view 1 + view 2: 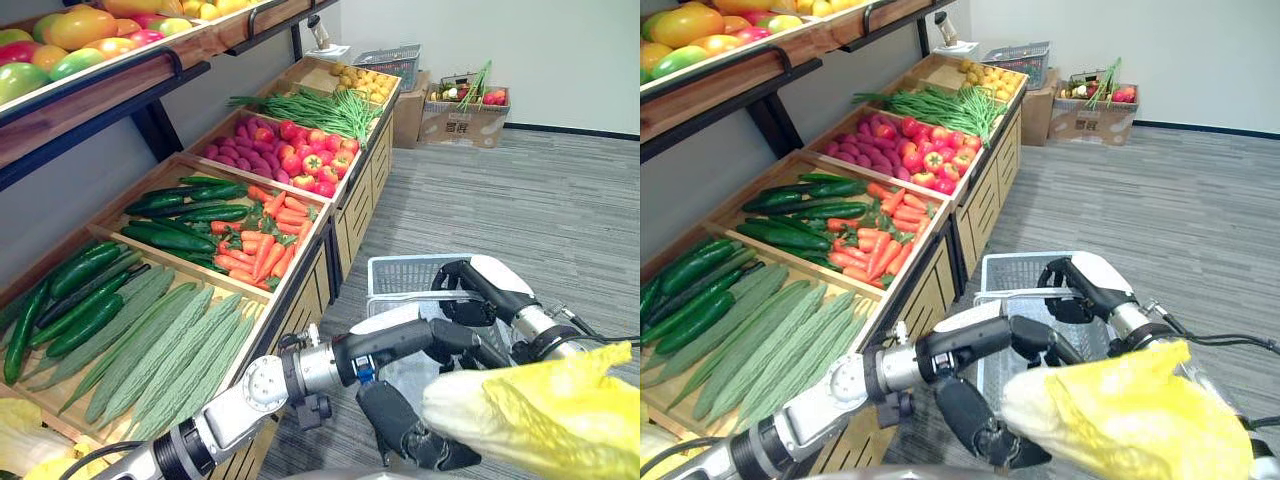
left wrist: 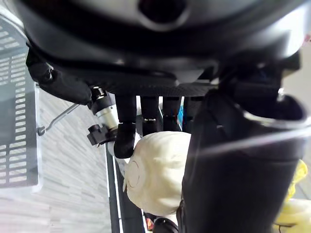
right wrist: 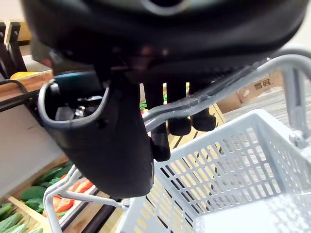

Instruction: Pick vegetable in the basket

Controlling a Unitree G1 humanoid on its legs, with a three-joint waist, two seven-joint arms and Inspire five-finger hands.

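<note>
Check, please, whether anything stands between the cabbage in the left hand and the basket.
Nothing loose does. Only the basket's handle, gripped by the right hand, crosses above its opening; the left hand holds the cabbage nearby.

The pale grey mesh plastic basket (image 1: 400,278) is open on top, but its grey plastic handle (image 3: 214,94) crosses above the mouth with the right robot hand (image 1: 478,285) curled round it. The left robot hand (image 1: 410,425), clasping a yellow-leaved pale cabbage (image 1: 530,420), crowds the near side. The wooden produce stand (image 1: 300,300) runs close along the basket's left, while the grey striped floor (image 1: 520,200) to the right lies open.
</note>
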